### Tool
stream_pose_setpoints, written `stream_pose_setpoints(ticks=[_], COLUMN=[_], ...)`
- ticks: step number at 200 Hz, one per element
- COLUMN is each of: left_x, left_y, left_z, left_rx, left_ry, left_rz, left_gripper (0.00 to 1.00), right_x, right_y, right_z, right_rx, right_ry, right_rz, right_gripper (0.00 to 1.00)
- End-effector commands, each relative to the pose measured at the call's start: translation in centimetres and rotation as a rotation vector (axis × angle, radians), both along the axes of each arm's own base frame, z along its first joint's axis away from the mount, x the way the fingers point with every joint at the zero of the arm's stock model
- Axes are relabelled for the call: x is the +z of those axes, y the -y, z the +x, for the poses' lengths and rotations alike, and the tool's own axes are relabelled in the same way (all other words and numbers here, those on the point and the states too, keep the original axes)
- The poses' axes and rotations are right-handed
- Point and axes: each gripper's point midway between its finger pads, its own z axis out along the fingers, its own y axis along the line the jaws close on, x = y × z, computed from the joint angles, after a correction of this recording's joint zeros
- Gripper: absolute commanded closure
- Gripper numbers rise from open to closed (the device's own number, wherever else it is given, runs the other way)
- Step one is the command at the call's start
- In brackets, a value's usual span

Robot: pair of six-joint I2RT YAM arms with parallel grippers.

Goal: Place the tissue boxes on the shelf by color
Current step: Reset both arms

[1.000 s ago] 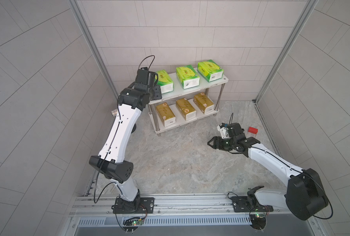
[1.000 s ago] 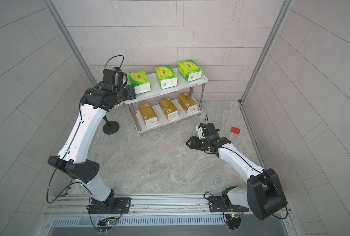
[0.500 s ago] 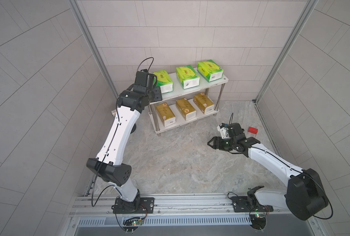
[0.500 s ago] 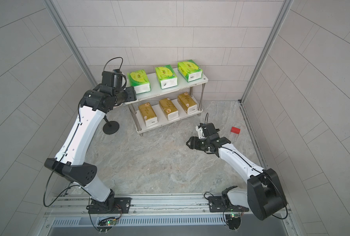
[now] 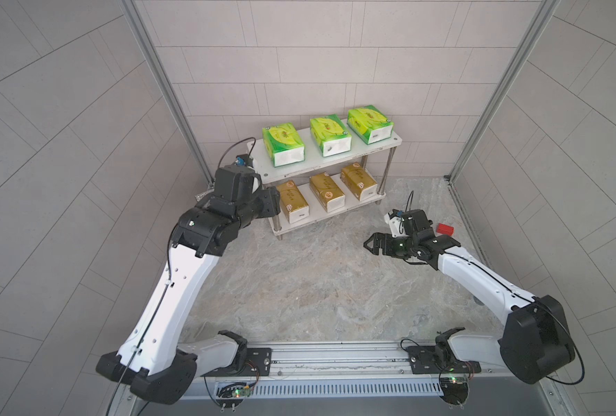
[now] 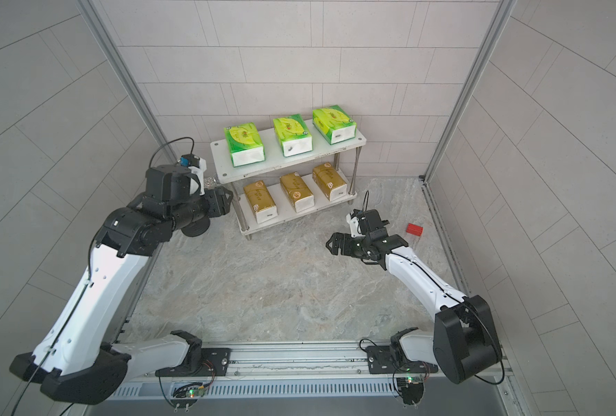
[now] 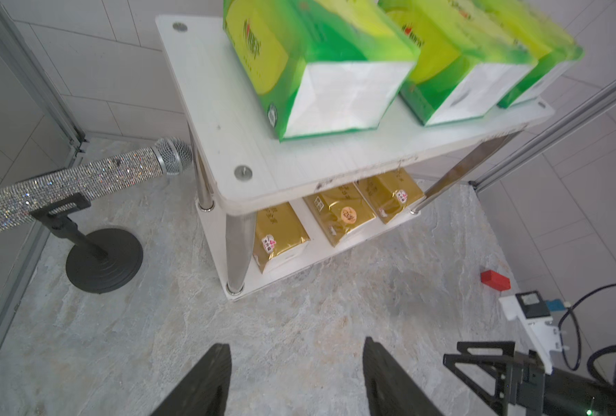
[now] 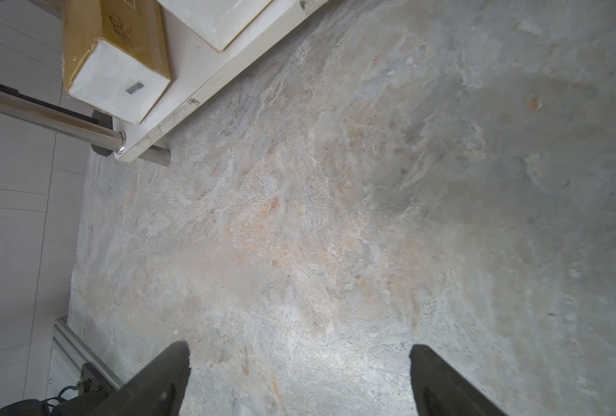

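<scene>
The shelf [image 5: 321, 164] stands against the back wall. Three green tissue boxes [image 5: 283, 144] [image 5: 330, 135] [image 5: 369, 124] lie side by side on its upper board, and three gold ones [image 5: 292, 201] [image 5: 327, 191] [image 5: 358, 181] lie on the lower board. My left gripper [image 5: 273, 202] [image 7: 295, 347] hovers by the shelf's front left leg, open, with only floor between its fingers. My right gripper [image 5: 370, 245] [image 8: 299, 347] hangs low over the floor, in front of the shelf's right end. It is open wide and holds nothing.
A glittery microphone [image 7: 83, 180] leans on a black stand with a round base [image 7: 103, 259], just left of the shelf and close to my left arm. A small red block [image 5: 445, 228] lies on the floor by the right wall. Tiled walls close in three sides.
My left gripper has drawn back from the left green box on the upper board and sunk toward the lower board. The right arm has stayed put, and its jaws have spread wider.
</scene>
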Motion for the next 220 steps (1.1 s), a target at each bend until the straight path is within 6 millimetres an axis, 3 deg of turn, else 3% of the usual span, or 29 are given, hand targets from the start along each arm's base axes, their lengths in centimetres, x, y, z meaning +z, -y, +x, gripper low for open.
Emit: stream_pose_setpoints(ticks=[1,32,48,72,82,130,173,186,190,220], left_x=[-4.6,-11.5,-14.0,-16.4,-17.2,-18.4,-19.3,-20.4,-20.7,-23.3], left_y=[0.7,0.1,-0.2,-0.5,-0.7,-4.6,-7.7,-8.4,-8.7,-10.7], left_z=[-2.1,-4.2,-4.7,-4.5,-4.3,-1.6,1.2,2.2,2.4,3.3], left_rx=[-0.05,-0.068,-0.086,-0.088,-0.081,0.112,0.229,0.249,0.256,0.299], left_ry=[-0.117,-0.213,-0.207,-0.15,-0.137,0.002,0.086,0.075,0.07,0.03], left_rz=[0.022,0.101,0.127,0.152,0.166,0.336,0.569,0.563,0.558,0.584], left_gripper=[0.35,0.35,0.33,0.13,0.0,0.0,0.0,0.0,0.0,0.0], right_x=[0.5,0.9,1.1,1.5,1.7,2.9,1.0,0.7,-0.4,-2.6], right_y=[1.3,3.3,4.6,6.9,8.0,13.1,17.8,18.8,19.1,20.4], right_z=[0.7,1.7,2.2,2.8,3.1,4.5,4.4,4.4,4.0,4.4], right_rx=[-0.018,-0.049,-0.077,-0.135,-0.166,-0.337,-0.474,-0.524,-0.529,-0.585], right_ry=[0.02,0.044,0.06,0.1,0.128,0.309,0.381,0.421,0.413,0.473], right_rz=[-0.071,-0.157,-0.21,-0.311,-0.362,-0.573,-0.643,-0.653,-0.661,-0.661], right_gripper=[0.0,0.0,0.0,0.0,0.0,0.0,0.01,0.0,0.0,0.0])
